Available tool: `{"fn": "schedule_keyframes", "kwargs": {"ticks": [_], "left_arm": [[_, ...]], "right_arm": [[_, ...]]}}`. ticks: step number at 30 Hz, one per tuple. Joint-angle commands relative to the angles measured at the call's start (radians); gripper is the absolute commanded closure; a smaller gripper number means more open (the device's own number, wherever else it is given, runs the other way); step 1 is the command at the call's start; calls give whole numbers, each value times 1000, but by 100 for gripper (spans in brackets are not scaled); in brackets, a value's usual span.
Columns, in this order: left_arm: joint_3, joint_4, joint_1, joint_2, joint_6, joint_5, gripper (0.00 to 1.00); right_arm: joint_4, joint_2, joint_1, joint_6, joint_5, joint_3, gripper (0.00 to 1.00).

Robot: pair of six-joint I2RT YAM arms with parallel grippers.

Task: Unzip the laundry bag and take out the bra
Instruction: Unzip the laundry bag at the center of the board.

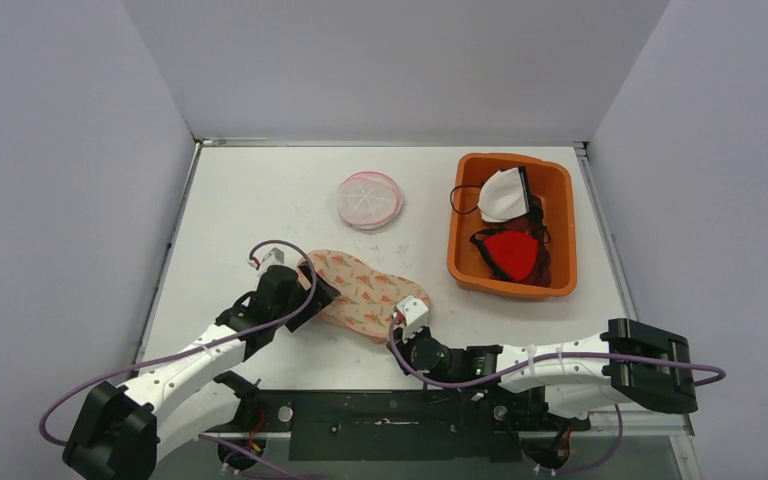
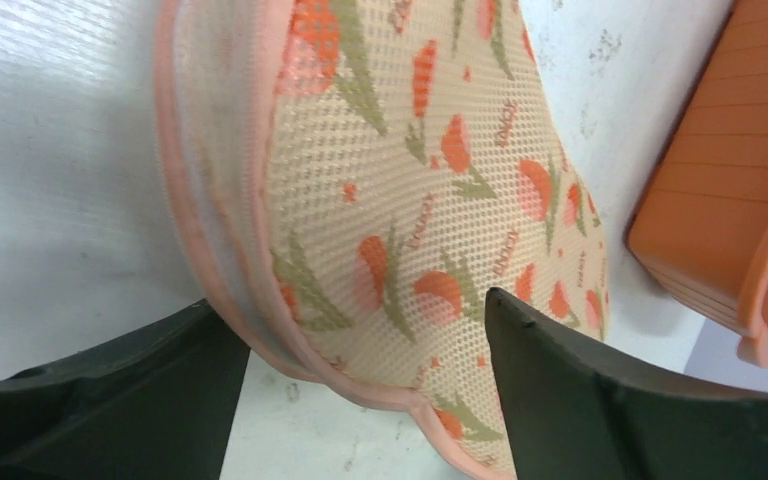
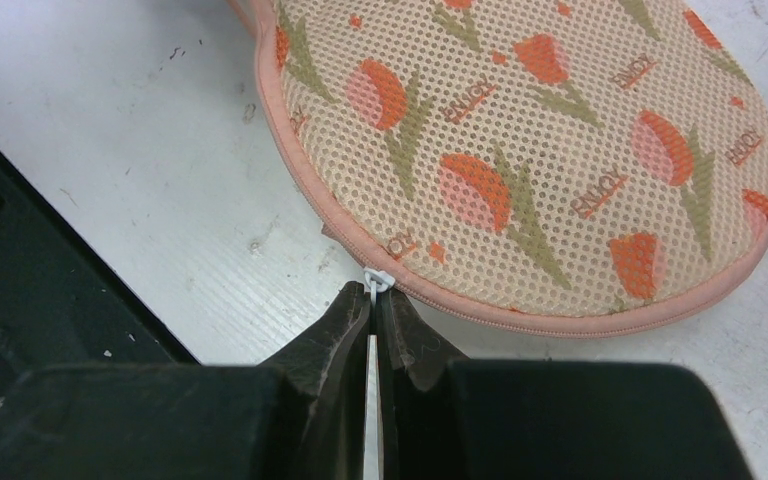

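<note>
Laundry bag (image 1: pixel 365 290) lies flat on the table (image 1: pixel 250 200) at centre-front, between the two arms. Its long axis runs 10 o'clock to 4 o'clock in the top view.

Right gripper (image 3: pixel 372 297) sits at the bag's 5 o'clock end, jaws pinched tight on the white zipper pull (image 3: pixel 377 277). From this gripper the bag spreads toward 12–1 o'clock, and the zip seam curves off along the pink rim.

Left gripper (image 2: pixel 352 305) is at the 10 o'clock end, jaws wide apart and straddling the bag's tip with nothing clamped. I can't tell whether a finger grazes the rim.

The key relation is that the pull is already in the right jaws, so that arm is placed to drag it along the seam. The left probably needs to re-clamp as an anchor.

Bag looks zipped along the visible seam; bra not visible, presumably inside.

Orange bin (image 1: pixel 457 250) at 2 o'clock from the bag holds a white padded piece (image 1: pixel 503 195) and a red piece (image 1: pixel 512 252) with black straps. A round pink mesh disc (image 1: pixel 369 199) sits at 12 o'clock, apart from the bag.
</note>
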Motion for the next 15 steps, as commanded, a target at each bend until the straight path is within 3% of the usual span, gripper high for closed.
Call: {"fn": "schedule_keyframes", "kwargs": {"ticks": [1, 7, 15], "left_arm": [[58, -44, 4, -61, 43, 69, 12], [19, -201, -36, -245, 6, 161, 3], [-29, -227, -268, -405, -176, 52, 3]], "right_arm": [[68, 21, 12, 3, 1, 16, 95], [117, 81, 11, -32, -39, 58, 95], [181, 225, 18, -89, -103, 180, 95]]}}
